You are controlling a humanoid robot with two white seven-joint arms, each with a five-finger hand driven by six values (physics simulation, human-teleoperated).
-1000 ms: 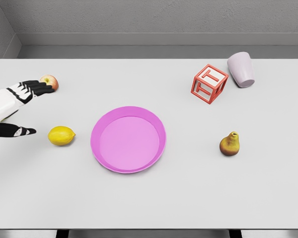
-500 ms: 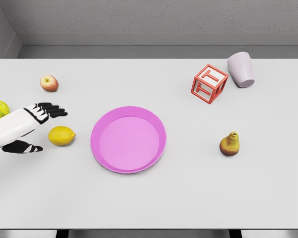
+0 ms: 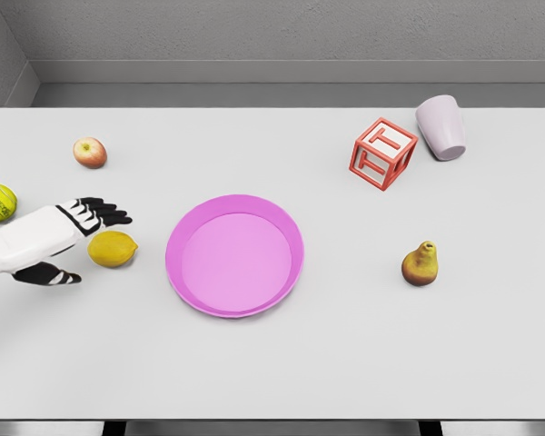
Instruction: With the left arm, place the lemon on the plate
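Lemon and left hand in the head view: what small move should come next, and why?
Probably lower the left hand a little further and close its fingers around the lemon. The hand is open, fingers above the lemon and thumb to its near left, so the fruit sits in the gap but looks ungrasped. The pink plate waits empty to its right.

the left hand [image 3: 68,238] seemingly hides the lemon's [image 3: 114,249] near edge.

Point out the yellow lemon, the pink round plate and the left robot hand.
yellow lemon [image 3: 114,249], head view, middle of its visible skin.
pink round plate [image 3: 174,238], head view, left rim.
left robot hand [image 3: 73,227], head view, back of the hand.
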